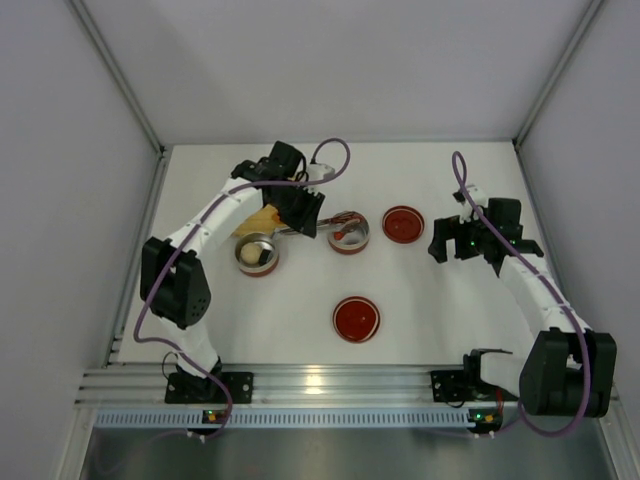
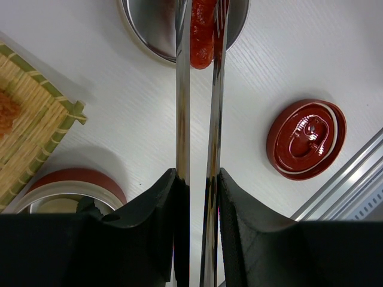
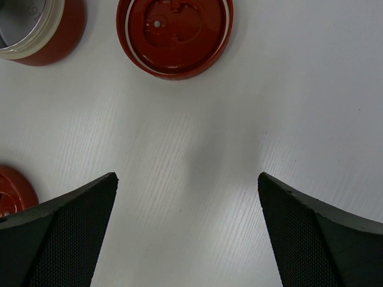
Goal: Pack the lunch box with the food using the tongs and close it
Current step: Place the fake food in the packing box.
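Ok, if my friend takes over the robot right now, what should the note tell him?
Left tool: shut on the long silvery metal tongs, whose tips pinch a red food piece over the middle red-sided steel bowl.
Right tool: open, empty, over the white table near a round red lid.
Done: a whitish ball and a dark piece sit in the left steel bowl.
Left: release the red piece, move the orange piece off the yellow woven mat, fit that lid and the nearer red lid.

1 overhead, 2 close downward wrist views sharing bowl (image 3: pixel 63 33).
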